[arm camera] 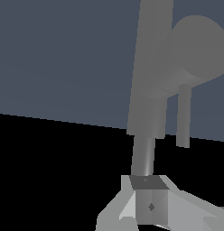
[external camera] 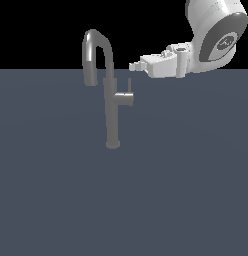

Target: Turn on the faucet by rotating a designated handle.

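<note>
1. Handle (external camera: 129, 84): thin rod rising from a stubby cylinder (external camera: 124, 98) that branches off the faucet (external camera: 111, 112) column toward the exterior view's right; long axis vertical, free tip pointing up.
2. Faucet: stands upright on the table (external camera: 56, 200), near mid-scene; its spout hooks down on the exterior view's left, away from the handle.
3. Gripper (external camera: 133, 65): hangs above and to the exterior view's right of the handle, apart from it, lying roughly level with its tip toward the column, probably staged to push the rod sideways.
4. Jaws: hold nothing; whether they are spread or pressed together cannot be told in either view.
</note>
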Available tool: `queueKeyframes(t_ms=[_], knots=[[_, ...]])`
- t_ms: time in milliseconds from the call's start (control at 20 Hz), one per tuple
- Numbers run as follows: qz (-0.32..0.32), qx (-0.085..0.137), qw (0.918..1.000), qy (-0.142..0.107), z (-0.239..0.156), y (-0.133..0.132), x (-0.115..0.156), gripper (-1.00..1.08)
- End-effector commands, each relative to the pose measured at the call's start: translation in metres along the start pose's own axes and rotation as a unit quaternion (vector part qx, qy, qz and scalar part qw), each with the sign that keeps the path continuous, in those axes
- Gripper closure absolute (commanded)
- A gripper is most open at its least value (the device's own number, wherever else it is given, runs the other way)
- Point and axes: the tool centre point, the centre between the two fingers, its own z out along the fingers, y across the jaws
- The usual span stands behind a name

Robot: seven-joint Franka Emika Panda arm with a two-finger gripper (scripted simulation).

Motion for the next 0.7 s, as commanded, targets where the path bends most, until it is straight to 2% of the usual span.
queueKeyframes(t_ms=[0,300,650], knots=[[0.02,0.021,0.9994,-0.018,0.001,-0.004,0.013,1.08],[0.054,0.054,0.9959,-0.048,0.005,-0.009,0.034,1.08],[0.068,0.068,0.9936,-0.061,0.008,-0.01,0.044,1.08]])
